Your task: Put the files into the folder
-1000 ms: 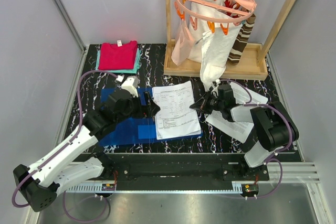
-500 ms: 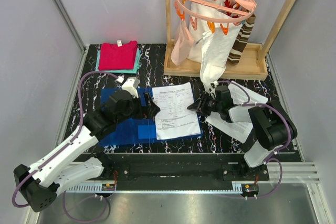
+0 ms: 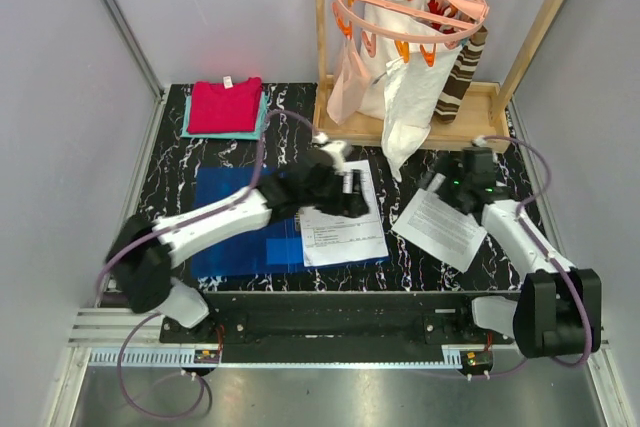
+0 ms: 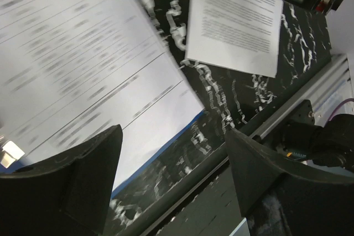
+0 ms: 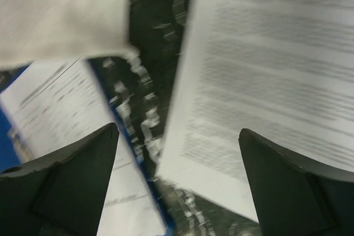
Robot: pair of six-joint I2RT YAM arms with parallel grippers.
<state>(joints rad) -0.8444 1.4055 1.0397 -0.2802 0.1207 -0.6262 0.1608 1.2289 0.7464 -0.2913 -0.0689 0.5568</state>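
The blue folder [image 3: 235, 222] lies flat on the black marbled table. One printed sheet of the files [image 3: 345, 227] rests on the folder's right part. My left gripper [image 3: 352, 192] hovers over that sheet's far half, open with nothing between its fingers. In the left wrist view the sheet [image 4: 83, 70] and the folder's blue edge [image 4: 160, 150] show past the open gripper [image 4: 174, 181]. Another sheet [image 3: 445, 229] lies on the table to the right. My right gripper [image 3: 448, 184] is open above its far left corner. The right wrist view shows this sheet [image 5: 276, 70] and the open gripper [image 5: 177, 192].
Folded red and teal cloths [image 3: 225, 107] sit at the back left. A wooden rack base [image 3: 410, 132] with an orange peg hanger and hanging white garments [image 3: 400, 67] stands at the back right, and a garment's hem [image 5: 61, 9] hangs close to my right gripper.
My right gripper has opened and pulled back to the right, off the sheet on the folder. My left arm has swung right across the folder to above that sheet.
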